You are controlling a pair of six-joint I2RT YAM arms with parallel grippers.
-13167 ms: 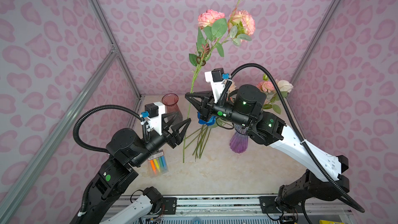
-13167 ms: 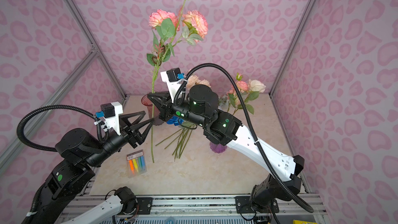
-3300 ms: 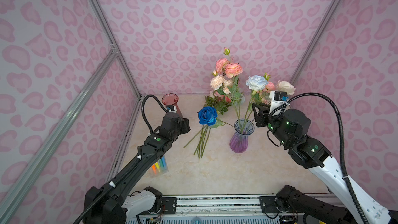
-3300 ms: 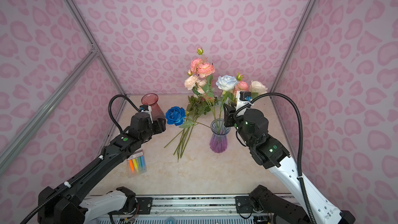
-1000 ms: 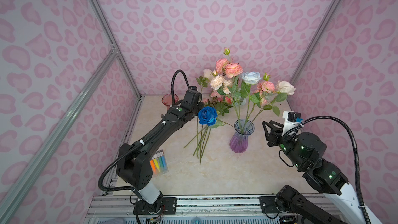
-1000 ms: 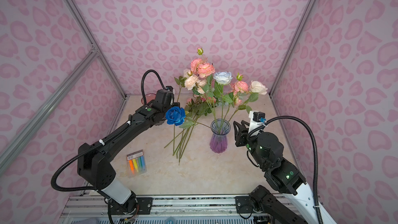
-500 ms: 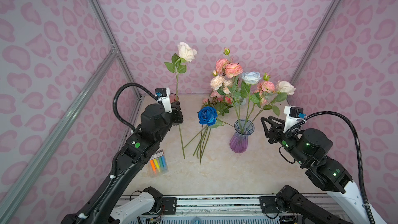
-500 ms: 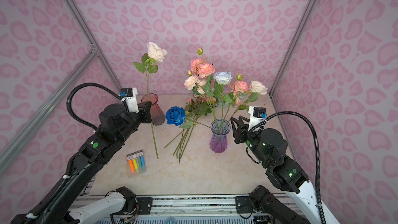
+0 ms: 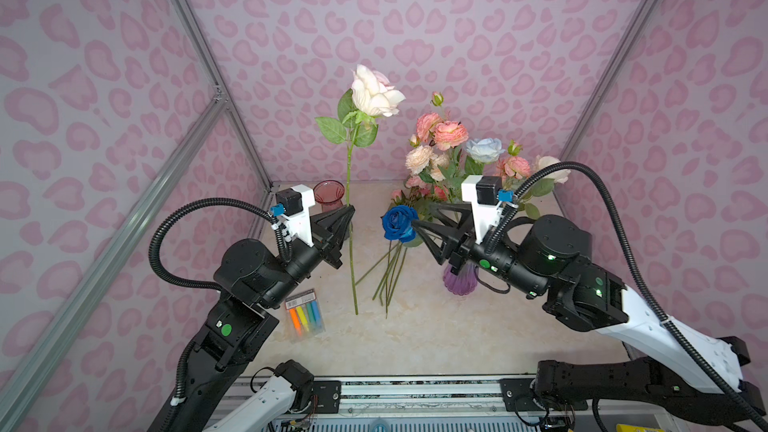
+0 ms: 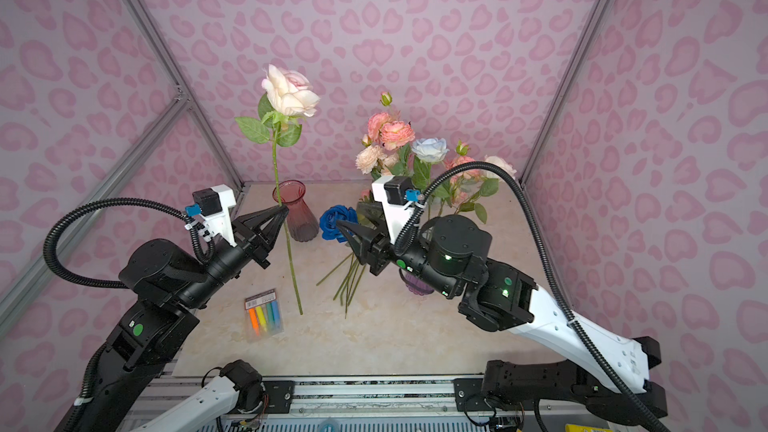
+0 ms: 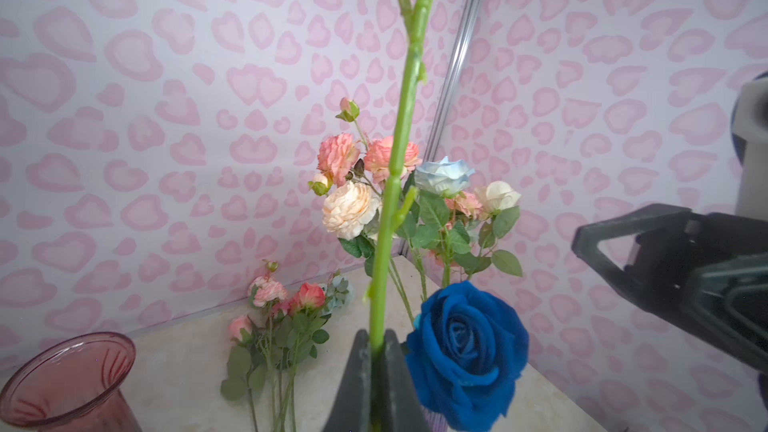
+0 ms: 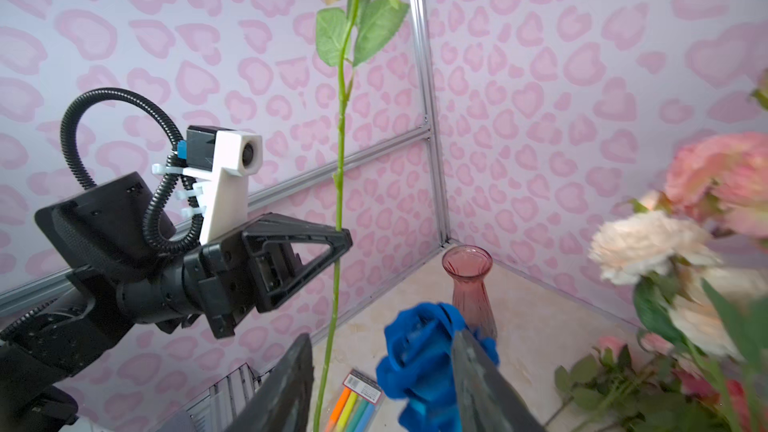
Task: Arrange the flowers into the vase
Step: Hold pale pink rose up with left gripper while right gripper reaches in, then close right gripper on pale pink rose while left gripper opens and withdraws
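Left claw (image 9: 351, 210) is pressed together on the cream rose (image 9: 375, 93), pinching its stem (image 12: 338, 184) around mid-length. Head is up high. The cut end hangs toward the tabletop (image 9: 436, 338); can't tell if it clears.

Right claw (image 9: 422, 214) is spread and empty, tips aimed left at that stem.

Key relation: the stem's long axis is near vertical and sits just off my right tips, to their left. In the right wrist view it runs through the gap between the fingers, below the left pinch, so closing would cross the stem squarely. The blue rose (image 9: 399, 222) lines up in the same gap, lower down. Contact unclear.

Purple vase (image 9: 459, 282), already holding most of the flowers (image 9: 449, 137), sits under my right forearm, well apart from the stem. Right arm is nearer it, so I read this as a handover.

Versus half a second ago, the right claw has swung from beside the vase to mid-scene and opened wider. The left has kept the rose in about the same spot, beside the red vase (image 9: 328, 193), still upright.
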